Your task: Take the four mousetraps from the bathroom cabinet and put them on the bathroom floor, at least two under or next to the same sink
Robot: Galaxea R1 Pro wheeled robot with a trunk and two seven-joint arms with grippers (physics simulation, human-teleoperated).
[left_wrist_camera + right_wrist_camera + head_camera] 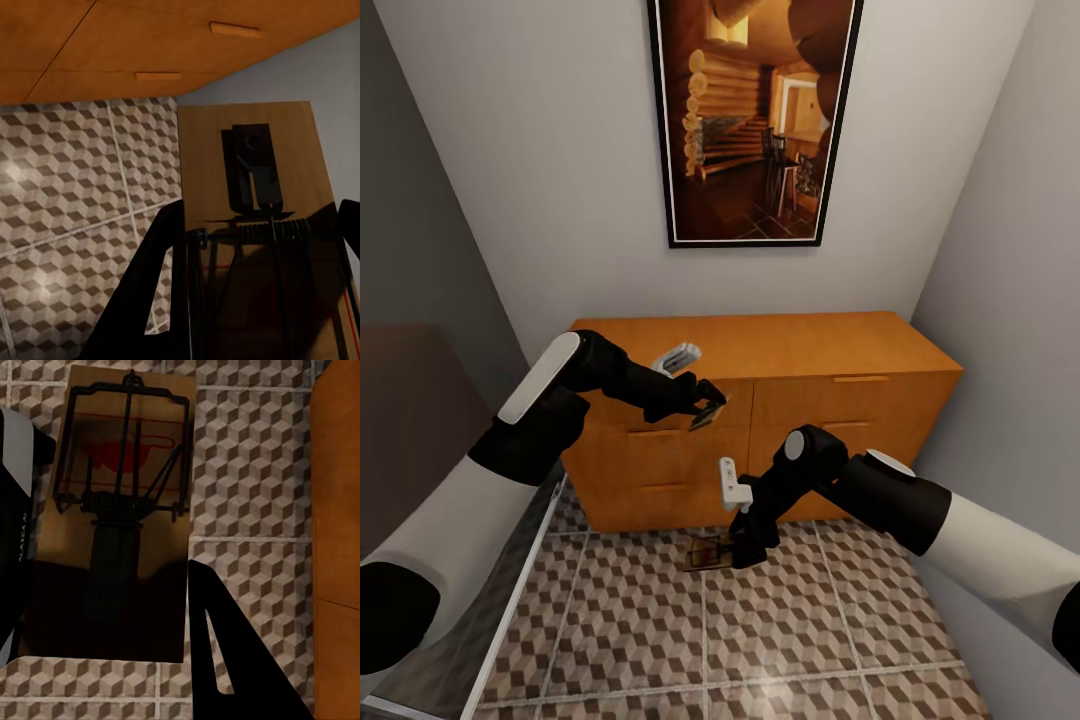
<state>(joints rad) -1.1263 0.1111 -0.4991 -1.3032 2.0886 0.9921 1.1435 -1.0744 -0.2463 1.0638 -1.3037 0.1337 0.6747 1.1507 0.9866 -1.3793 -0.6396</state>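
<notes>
An orange-brown cabinet stands against the far wall on a cube-patterned tiled floor. The left tool is clamped on a flat mousetrap, held up just in front of the cabinet's upper drawers. The right tool is held well above the floor with its fingers closed around a second mousetrap, in front of the cabinet.

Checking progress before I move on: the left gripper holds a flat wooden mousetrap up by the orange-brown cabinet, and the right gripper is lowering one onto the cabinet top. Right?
Not quite. In the head view the right gripper is in the air well above the cube-patterned tiled floor with its flat wooden mousetrap, not at the top of the orange-brown cabinet. The left gripper does hold a mousetrap by the cabinet.
</notes>
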